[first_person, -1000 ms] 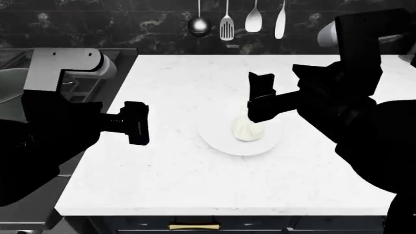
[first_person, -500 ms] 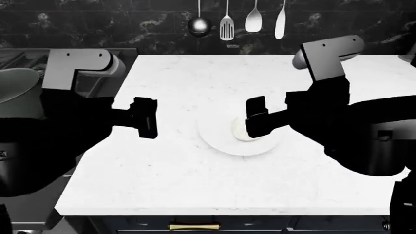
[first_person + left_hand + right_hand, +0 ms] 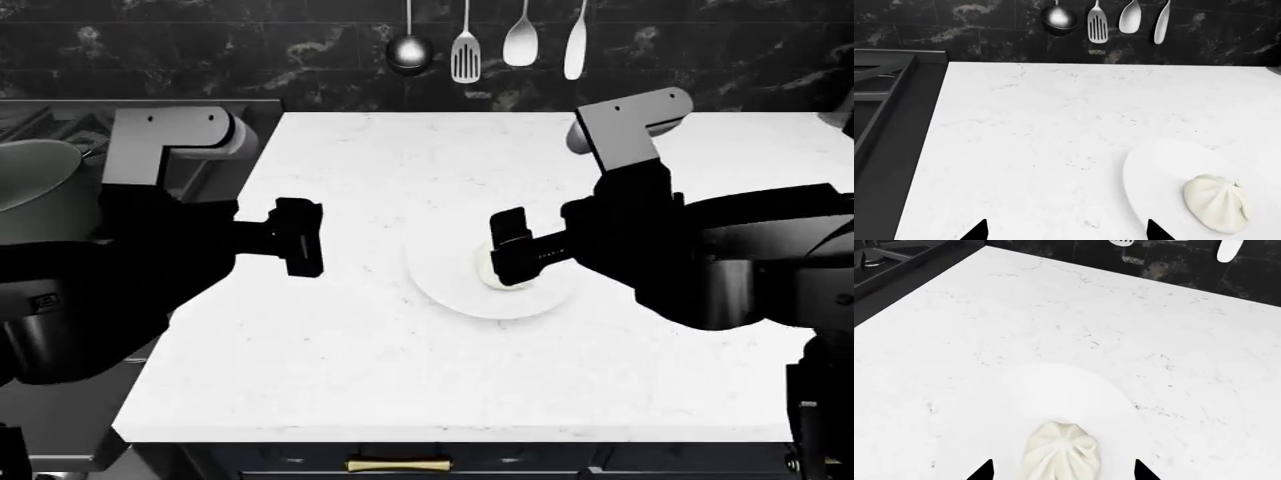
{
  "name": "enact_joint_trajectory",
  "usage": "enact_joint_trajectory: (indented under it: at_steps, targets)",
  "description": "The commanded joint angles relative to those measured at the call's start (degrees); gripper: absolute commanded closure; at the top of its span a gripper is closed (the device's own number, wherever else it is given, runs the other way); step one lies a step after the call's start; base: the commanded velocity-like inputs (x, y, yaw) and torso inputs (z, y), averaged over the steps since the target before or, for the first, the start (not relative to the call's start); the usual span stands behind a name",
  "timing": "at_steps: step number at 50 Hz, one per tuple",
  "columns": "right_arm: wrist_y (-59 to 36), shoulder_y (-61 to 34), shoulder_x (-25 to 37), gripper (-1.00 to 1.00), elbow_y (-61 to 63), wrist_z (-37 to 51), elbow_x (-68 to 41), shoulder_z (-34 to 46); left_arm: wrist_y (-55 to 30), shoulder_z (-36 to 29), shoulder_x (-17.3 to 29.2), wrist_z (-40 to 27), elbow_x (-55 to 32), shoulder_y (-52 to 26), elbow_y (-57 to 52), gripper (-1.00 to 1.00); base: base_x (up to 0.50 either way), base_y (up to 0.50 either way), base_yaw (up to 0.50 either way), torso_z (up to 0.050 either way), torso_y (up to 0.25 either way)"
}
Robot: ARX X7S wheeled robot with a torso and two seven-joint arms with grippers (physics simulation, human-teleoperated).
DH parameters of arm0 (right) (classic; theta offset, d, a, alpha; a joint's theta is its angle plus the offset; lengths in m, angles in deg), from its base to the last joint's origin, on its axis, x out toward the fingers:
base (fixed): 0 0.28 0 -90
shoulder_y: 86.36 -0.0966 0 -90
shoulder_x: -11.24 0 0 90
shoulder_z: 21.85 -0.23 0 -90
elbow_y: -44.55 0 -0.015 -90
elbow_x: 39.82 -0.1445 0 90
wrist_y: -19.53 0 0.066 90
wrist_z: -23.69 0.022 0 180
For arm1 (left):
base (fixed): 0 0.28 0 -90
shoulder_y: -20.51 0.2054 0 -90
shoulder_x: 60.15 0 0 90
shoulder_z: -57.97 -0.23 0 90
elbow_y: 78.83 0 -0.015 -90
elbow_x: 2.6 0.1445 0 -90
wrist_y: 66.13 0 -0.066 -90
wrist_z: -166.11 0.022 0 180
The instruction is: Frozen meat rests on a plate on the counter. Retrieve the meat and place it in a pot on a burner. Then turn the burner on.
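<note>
Worktop (image 3: 334, 370): white marble look with faint grey veins, spanning most of the head view, dark cabinets with a brass handle (image 3: 399, 464) below its front edge.

Stove (image 3: 881, 115): dark, with grates, adjoining the worktop on the robot's left.

Pot (image 3: 34, 180): grey, partly hidden behind the left arm, over the stove side.

Plate (image 3: 467, 295): plain white, round, near the middle of the worktop.

Left hand (image 3: 296, 237): hovering above bare worktop, well left of the plate; the two fingertips (image 3: 977, 231) stand wide apart with nothing between them.

Right hand (image 3: 513, 246): over the plate, directly above the meat; fingertips (image 3: 1141, 472) spread on either side of the lump, not touching it as far as can be seen.

Utensils (image 3: 465, 45): ladle, slotted turner and two spoons hanging on the dark back wall.

Frozen meat (image 3: 1059, 452): small pale pleated lump, resting on the plate, toward its right half.
</note>
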Motion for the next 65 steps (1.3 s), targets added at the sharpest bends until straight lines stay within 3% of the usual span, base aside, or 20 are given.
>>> enact_joint_trajectory:
  at_steps: [1,20,65]
  targets:
    - [3.13,-0.82,-0.32,-1.0,-3.24,-7.72,7.74,4.76,1.1,-0.74,0.37,3.33,3.26,0.44,0.94,-1.0,0.0,0.0,0.0,0.0,0.0]
    - [8.36,-1.02,-1.85,-1.0,-8.63,-15.81,15.07,10.51,2.38,-2.16,0.96,5.86,5.65,0.64,2.48,-1.0,0.0,0.0,0.0,0.0,0.0]
    - [12.53,1.23,-2.34,-1.0,-13.33,-20.65,18.78,15.18,4.92,-4.39,1.6,8.35,8.1,1.7,4.15,-1.0,0.0,0.0,0.0,0.0,0.0]
